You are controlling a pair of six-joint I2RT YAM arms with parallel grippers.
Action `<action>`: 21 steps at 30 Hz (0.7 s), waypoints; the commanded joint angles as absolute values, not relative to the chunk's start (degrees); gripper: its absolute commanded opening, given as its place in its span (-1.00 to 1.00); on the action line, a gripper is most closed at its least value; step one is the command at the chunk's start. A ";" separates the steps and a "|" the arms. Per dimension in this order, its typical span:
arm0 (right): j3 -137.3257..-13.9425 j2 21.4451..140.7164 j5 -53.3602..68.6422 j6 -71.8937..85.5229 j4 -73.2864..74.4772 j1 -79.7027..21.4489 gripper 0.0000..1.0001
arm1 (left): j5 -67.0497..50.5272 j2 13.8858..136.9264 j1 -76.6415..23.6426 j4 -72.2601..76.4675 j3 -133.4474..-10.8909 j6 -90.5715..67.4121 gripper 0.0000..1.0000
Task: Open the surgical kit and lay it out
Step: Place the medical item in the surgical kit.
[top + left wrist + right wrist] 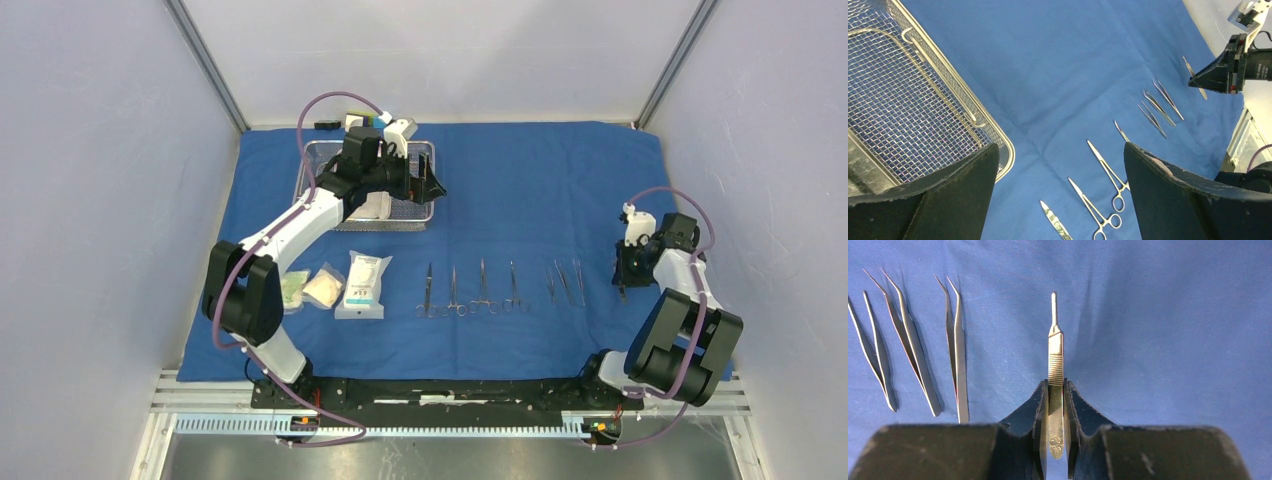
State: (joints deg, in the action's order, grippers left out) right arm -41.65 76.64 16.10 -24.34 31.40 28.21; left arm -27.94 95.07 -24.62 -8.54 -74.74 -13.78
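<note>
On the blue cloth [520, 170], instruments [482, 290] lie in a near row, with packets [362, 285] to their left and the basket [322, 160] far left. Right fingers [1030, 415] pinch a scalpel handle [1055, 360] by the row's right end. Left fingers [953, 200] are spread wide over the basket's right edge.

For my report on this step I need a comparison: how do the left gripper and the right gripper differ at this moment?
The left gripper is wide open and empty; the right gripper is shut on a slim steel handle. The left gripper hovers by the wire-mesh basket; the right gripper is beside the tweezers, at the row's right end. Both are black and over the blue cloth.
</note>
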 commanded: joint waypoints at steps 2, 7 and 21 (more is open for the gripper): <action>-43.96 77.60 16.54 -24.70 32.15 28.65 -0.96 | -30.59 95.30 -24.81 -7.65 -76.03 -10.99 1.00; -44.29 78.57 16.01 -24.44 32.09 29.07 -0.95 | -30.93 95.03 -24.79 -7.53 -75.76 -11.31 1.00; -44.82 81.22 16.78 -23.16 31.82 29.44 -0.88 | -31.75 94.63 -24.79 -7.08 -74.62 -11.67 1.00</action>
